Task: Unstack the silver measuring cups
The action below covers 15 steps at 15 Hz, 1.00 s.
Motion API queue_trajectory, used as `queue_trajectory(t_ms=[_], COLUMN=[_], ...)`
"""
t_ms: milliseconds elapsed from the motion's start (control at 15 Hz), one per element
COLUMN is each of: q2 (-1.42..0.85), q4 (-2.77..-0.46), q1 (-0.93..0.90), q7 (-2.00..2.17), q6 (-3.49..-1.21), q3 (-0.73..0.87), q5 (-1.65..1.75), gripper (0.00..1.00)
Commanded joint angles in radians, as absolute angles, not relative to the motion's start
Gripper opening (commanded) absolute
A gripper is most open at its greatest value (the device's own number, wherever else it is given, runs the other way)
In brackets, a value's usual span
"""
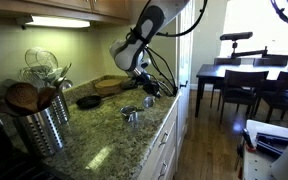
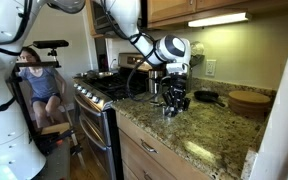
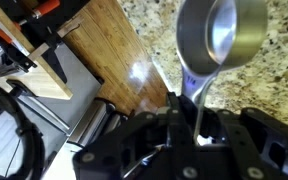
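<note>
We've got 1 shiny silver measuring cup [image 3: 221,35] in the wrist view, its round bowl open toward us and its thin flat handle pinched between the jaws. The other silver cups [image 1: 131,114] sit upright on the counter [image 1: 104,140].

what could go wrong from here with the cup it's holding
1. The jaws pinch only the thin handle of the silver measuring cup; it could pivot or slip out.
2. In the wrist view the granite counter edge and wood floor show just beside the cup, so a dropped cup might fall off the counter.
</note>
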<state>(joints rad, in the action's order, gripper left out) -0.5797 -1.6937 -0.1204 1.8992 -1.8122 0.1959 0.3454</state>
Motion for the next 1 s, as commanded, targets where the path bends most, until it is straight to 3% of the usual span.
queue_trajectory(t_ms=[0,933], q2=[-0.536,-0.594], q4=[-1.745,-1.696], q1=[-0.104,-0.079], q7=[1.947,1.930], q6=[-1.812,-1.824], q3=[0.192,0.178], q5=[0.348,0.336], gripper=[0.01,0.01])
